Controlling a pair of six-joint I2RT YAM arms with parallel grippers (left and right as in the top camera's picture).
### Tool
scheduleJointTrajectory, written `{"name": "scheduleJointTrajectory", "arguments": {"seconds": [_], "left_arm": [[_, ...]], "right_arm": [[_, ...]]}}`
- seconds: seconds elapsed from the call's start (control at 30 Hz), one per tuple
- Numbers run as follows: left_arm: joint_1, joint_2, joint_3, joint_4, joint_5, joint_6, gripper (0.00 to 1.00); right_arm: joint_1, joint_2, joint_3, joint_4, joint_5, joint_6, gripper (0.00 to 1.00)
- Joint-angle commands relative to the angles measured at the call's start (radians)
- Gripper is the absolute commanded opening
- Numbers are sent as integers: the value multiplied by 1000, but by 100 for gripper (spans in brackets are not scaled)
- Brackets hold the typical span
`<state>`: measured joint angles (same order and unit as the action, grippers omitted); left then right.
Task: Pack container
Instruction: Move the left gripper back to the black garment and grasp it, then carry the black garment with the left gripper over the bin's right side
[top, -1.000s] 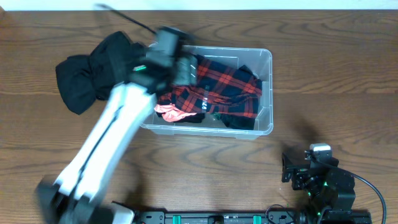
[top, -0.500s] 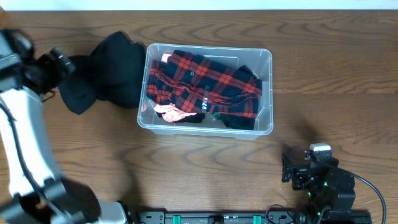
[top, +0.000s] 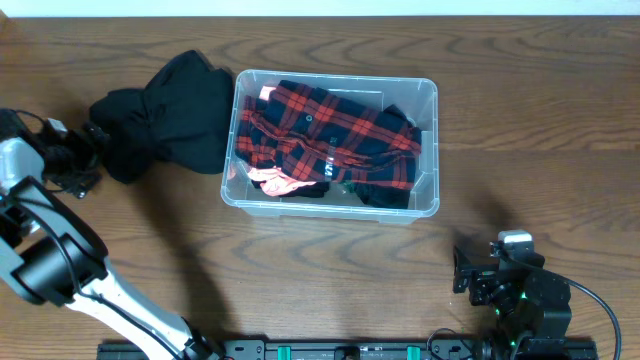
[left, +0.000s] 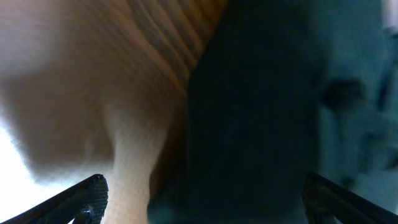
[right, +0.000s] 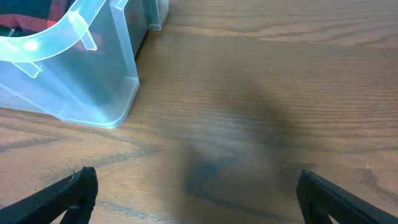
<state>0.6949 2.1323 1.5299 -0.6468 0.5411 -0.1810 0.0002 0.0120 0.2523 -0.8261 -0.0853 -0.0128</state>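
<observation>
Brown wooden counter (top: 560, 120) carries the large clear plastic rectangular container (top: 432, 150) near the middle of its far edge, with a red-and-black checked cloth (top: 330, 135) inside. A crumpled black cloth (top: 170, 115) touches its left wall. The left claw (left: 205, 193) stands apart beside this cloth, near the left edge; the right claw (right: 199, 190), also apart, is near the front right corner.

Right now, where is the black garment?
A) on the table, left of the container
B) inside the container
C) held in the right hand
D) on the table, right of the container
A: the black garment lies on the table just outside the left wall of the container, which holds a red plaid shirt.
</observation>
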Motion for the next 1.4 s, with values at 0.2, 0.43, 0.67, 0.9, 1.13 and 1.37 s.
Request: {"name": "scheduleJointTrajectory", "arguments": {"seconds": [0.2, 0.43, 0.67, 0.9, 1.13, 1.37], "left_arm": [[-13, 88, -4, 81, 129, 31, 81], [-25, 79, -3, 80, 264, 31, 14], [-24, -132, 2, -47, 259, 53, 6], [-37, -572, 9, -119, 259, 49, 6], [-148, -940, 37, -122, 269, -30, 6], [-461, -1036, 84, 66, 332, -233, 6]], "right_arm": [[-8, -6, 0, -1, 7, -19, 99], [-8, -6, 0, -1, 6, -19, 99], [-8, -6, 0, -1, 6, -19, 99], [-8, -6, 0, -1, 6, -19, 99], [-8, -6, 0, -1, 6, -19, 99], [-8, -6, 0, -1, 7, -19, 99]]}}
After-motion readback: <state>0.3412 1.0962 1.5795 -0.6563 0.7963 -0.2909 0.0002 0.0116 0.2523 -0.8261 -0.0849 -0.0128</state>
